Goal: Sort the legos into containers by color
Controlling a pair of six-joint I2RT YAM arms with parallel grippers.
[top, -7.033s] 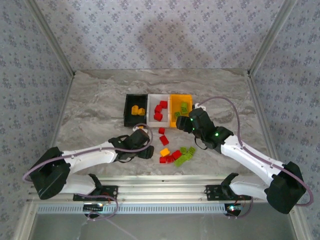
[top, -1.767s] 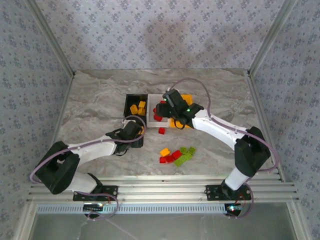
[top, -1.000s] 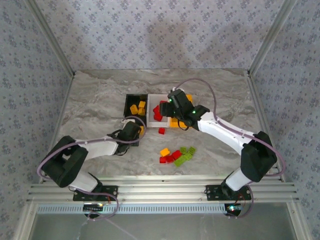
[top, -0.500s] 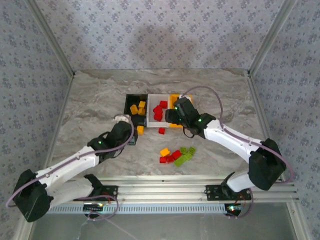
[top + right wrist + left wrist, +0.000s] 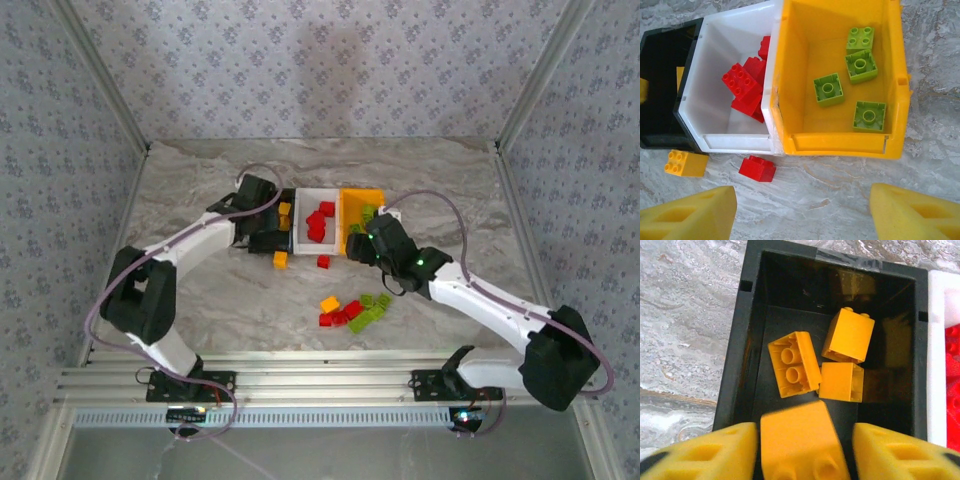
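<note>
Three containers stand in a row: a black bin point(image 5: 268, 243), a white bin point(image 5: 302, 200) and an orange bin point(image 5: 352, 198). My left gripper point(image 5: 266, 230) hangs over the black bin point(image 5: 735, 365) with its jaws open. A blurred yellow-orange lego point(image 5: 800, 440) sits between the fingers with a gap on each side. Three more yellow-orange legos point(image 5: 840, 360) lie in that bin. My right gripper point(image 5: 802, 210) is open and empty over bare table in front of the orange bin point(image 5: 840, 142), which holds several green legos point(image 5: 828, 89). Red legos point(image 5: 745, 87) lie in the white bin point(image 5: 710, 80).
One yellow-orange lego point(image 5: 280, 260) and one red lego point(image 5: 323, 262) lie on the table just in front of the bins. Nearer the arms is a loose pile of red, green and orange legos point(image 5: 352, 311). Patterned walls enclose the marble tabletop point(image 5: 180, 210).
My left arm swung from the table in front of the black bin to above it, and its jaws are now opening around the yellow-orange lego. My right gripper drew back from the white bin toward the near right.
</note>
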